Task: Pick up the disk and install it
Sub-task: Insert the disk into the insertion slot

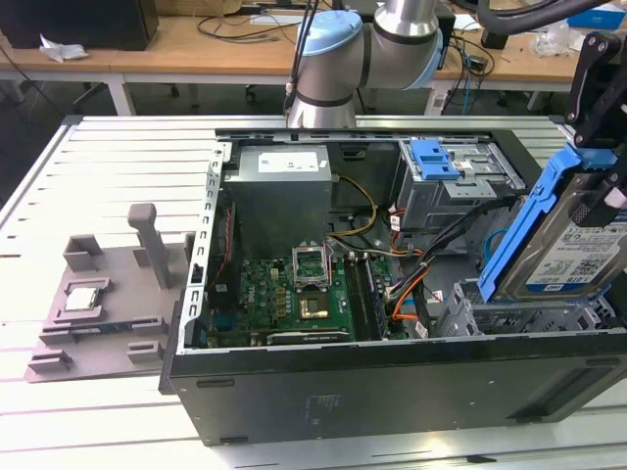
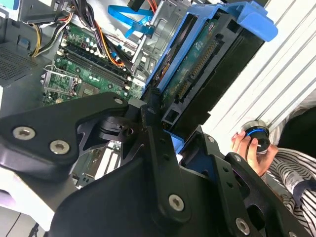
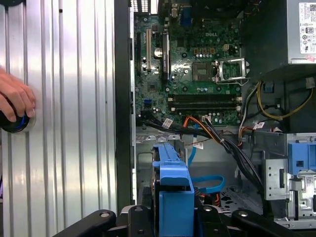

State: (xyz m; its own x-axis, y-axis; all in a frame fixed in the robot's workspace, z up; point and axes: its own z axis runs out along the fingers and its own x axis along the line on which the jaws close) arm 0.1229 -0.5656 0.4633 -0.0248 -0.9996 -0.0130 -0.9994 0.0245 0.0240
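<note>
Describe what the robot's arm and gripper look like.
The arm is made of silver-grey cylindrical segments with light-blue caps on the joints, and black cables run alongside it. The gripper is matte black, built of flat angular link plates joined by silver screws.

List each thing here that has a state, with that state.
case, side open, insides exposed.
disk, lifted and tilted above the case, not seated.
gripper, shut on the disk.
processor socket, cover plate swung open.
chip, lying on the grey tray beside the case.
</note>
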